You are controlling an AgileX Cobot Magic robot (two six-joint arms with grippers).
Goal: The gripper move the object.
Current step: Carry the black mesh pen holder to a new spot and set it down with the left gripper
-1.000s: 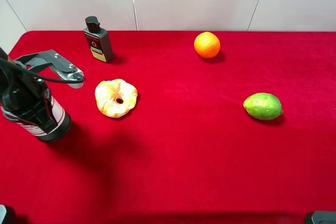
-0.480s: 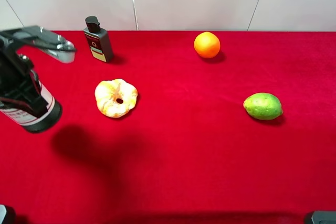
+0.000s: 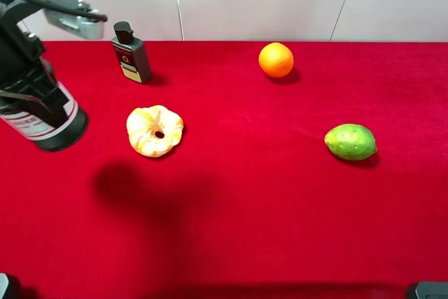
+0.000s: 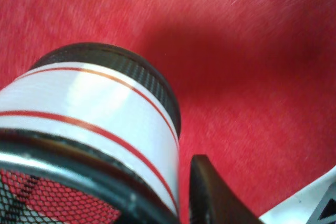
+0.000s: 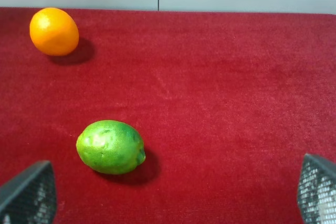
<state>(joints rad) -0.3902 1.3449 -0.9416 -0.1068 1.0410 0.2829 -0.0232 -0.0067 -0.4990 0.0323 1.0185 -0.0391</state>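
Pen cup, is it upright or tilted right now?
Tilted. The left gripper holds the pen cup with its base angled toward the peeled fruit, off the red cloth.

Pen cup (image 3: 50, 121) of black wire mesh, smooth glossy white label band (image 4: 100, 114), matt fuzzy red cloth (image 3: 266, 194).

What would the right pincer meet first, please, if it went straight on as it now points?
Probably the green fruit ahead of the open right pincer, off its midline; depth is unclear.
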